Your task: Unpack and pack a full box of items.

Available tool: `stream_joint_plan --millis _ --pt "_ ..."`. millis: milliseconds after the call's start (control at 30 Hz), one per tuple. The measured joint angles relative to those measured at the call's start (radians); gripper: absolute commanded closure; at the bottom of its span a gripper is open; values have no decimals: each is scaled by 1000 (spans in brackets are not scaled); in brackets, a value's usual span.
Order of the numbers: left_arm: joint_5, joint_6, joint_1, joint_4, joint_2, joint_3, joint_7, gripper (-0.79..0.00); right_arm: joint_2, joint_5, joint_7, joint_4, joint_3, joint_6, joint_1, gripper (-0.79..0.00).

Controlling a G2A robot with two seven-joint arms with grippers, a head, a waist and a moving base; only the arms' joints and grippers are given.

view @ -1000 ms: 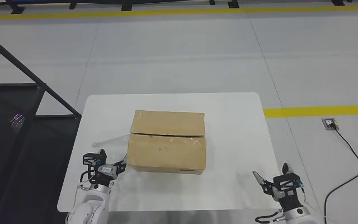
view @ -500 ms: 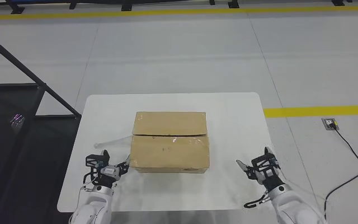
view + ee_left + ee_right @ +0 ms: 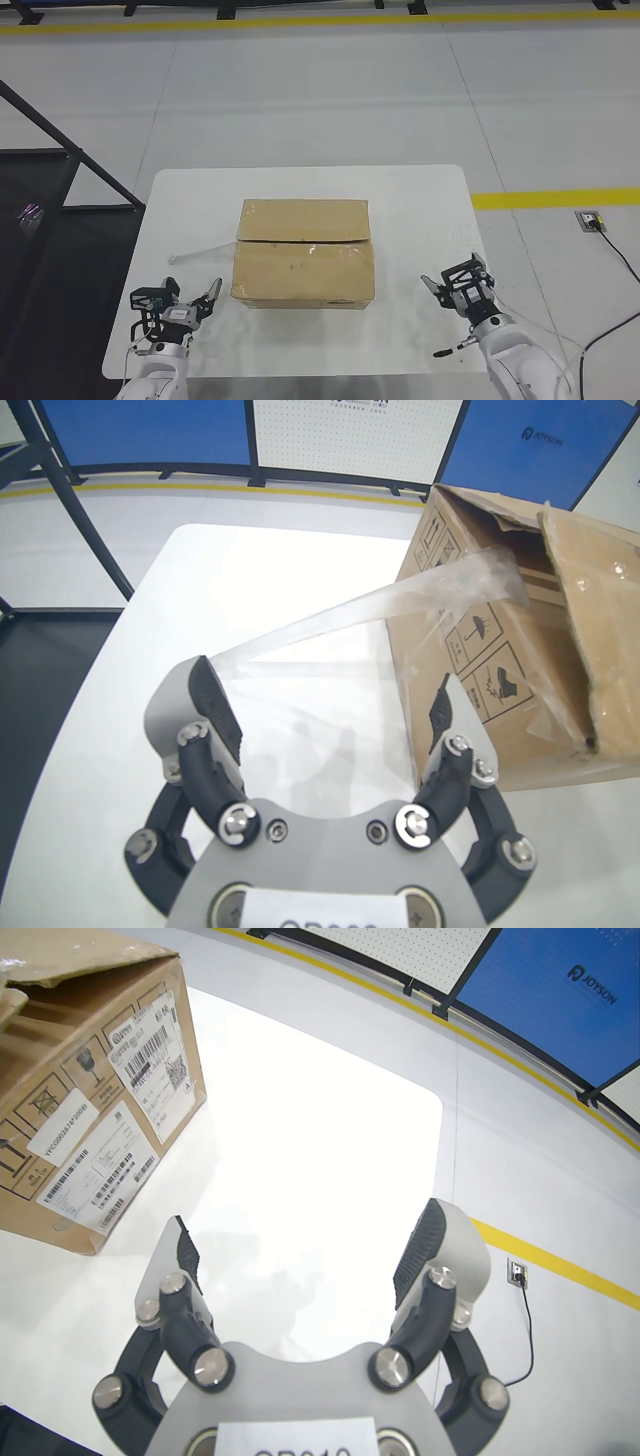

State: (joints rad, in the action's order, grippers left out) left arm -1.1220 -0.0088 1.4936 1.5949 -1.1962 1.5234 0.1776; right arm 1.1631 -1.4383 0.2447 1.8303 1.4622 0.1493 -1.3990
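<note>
Lying flat, box [image 3: 303, 255] long axis runs left-right across table [image 3: 420, 205].

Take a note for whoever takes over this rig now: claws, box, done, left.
Left claw open, empty, near the box, at its left front corner.
Right claw open, empty, over the table right of the box.
Box mid-table, flaps down; clear tape strip trails off its left end.
Done: tape partly peeled. Left: open flaps, unpack, repack.
</note>
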Motion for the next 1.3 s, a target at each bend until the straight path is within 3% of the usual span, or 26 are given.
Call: stream_joint_plan --millis 133,267,400,533,667,967,1133,1300 --pt "27 -19 6 15 -1 8 4 -785 5 216 -21 -31 -17 148 65 -785" --pt "76 -23 16 33 -4 29 23 -785 0 498 73 -115 -9 399 175 -785" --pt "113 -44 29 53 -6 44 39 -785 -2 735 202 -245 -43 555 295 -785" --pt "122 -53 40 74 -7 54 43 -785 0 958 358 -391 -113 624 416 -785" --pt "120 -55 44 84 -8 58 40 -785 8 1104 469 -497 -188 617 512 -785" --pt "64 -35 23 80 -13 34 42 -785 11 1380 613 -625 -271 746 601 -785" --pt "52 -32 18 87 -16 25 49 -785 -3 1505 640 -613 -306 789 610 -785" --pt "64 -35 25 99 -19 30 68 -785 -60 1544 571 -491 -374 855 579 -785"
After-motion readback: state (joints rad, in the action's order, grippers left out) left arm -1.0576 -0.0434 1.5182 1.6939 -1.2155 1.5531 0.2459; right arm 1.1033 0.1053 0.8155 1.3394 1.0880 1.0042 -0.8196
